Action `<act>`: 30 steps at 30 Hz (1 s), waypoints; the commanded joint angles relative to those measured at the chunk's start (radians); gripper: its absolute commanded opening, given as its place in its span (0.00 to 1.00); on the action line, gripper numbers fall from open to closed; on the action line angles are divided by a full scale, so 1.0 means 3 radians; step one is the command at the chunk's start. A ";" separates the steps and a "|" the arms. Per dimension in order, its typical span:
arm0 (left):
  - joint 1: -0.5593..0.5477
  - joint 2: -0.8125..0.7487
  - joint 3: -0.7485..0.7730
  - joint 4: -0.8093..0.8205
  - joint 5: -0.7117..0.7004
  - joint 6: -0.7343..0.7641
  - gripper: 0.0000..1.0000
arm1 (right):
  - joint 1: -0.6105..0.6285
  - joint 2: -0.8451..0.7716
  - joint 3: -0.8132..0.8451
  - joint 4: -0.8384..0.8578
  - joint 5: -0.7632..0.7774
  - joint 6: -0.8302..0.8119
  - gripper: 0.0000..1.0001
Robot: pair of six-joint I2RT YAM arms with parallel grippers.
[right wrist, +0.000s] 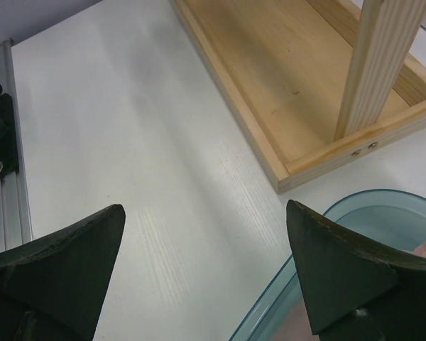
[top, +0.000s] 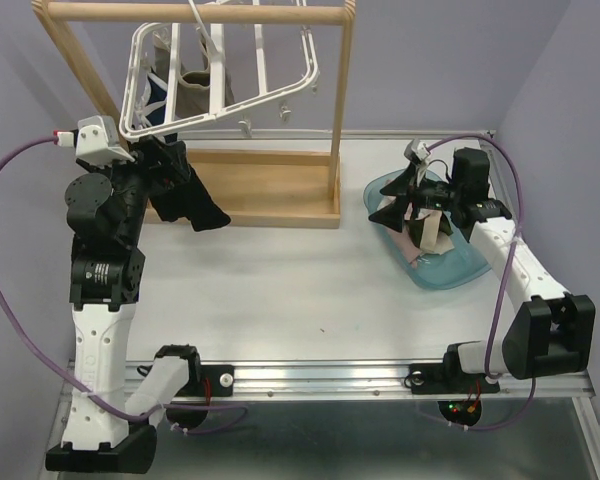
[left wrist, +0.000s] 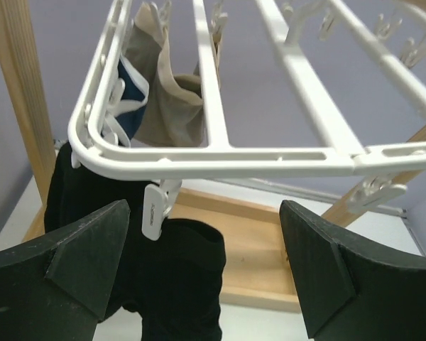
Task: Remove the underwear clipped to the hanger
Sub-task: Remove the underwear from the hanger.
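The white hanger (top: 270,95) hangs from the wooden rail. A black underwear (top: 187,195) is clipped at its near left corner; a navy one (top: 158,95) and a cream-grey one (top: 197,93) hang behind it. My left gripper (top: 165,160) is open, just below the frame's corner, in front of the black underwear (left wrist: 167,277) and its white clip (left wrist: 155,209). The navy piece (left wrist: 133,106) and the cream piece (left wrist: 172,106) show above. My right gripper (top: 405,200) is open and empty over the teal basin (top: 460,272), which holds pink and cream pieces (top: 430,235).
The wooden rail stand (top: 270,195) has a tray base at the back and an upright post (top: 340,110). Its base (right wrist: 298,92) and post show in the right wrist view beside the basin rim (right wrist: 319,241). A metal rail (top: 380,375) runs along the near table edge.
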State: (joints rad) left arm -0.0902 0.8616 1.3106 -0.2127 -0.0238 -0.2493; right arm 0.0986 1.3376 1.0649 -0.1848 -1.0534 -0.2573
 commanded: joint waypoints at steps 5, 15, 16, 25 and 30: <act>0.0423 -0.0213 -0.0395 0.0213 0.0954 -0.0120 0.97 | 0.0096 -0.0005 0.0157 0.0049 -0.0047 0.0019 1.00; 0.0515 -0.0162 -0.0528 0.0336 0.1005 -0.0095 0.92 | 0.0269 0.0066 0.0152 0.0043 0.0065 -0.0017 1.00; 0.0515 -0.0207 -0.0554 0.0315 0.1005 -0.0089 0.92 | 0.0305 0.0066 0.0147 0.0043 0.0080 -0.0032 1.00; 0.0521 -0.0754 -0.0799 0.0218 0.0295 -0.0013 0.93 | 0.1591 0.0209 0.0219 0.0043 0.1163 -0.0639 1.00; 0.0521 -0.1122 -0.0942 0.0259 -0.0303 0.0064 0.94 | 0.2278 0.0480 0.0647 0.0054 0.1827 -0.0692 1.00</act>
State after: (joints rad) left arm 0.0608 0.5888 1.0645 -0.1883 0.0498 -0.2646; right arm 0.6811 1.4544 1.1229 -0.1959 -0.7044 -0.4095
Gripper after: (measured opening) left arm 0.939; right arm 0.999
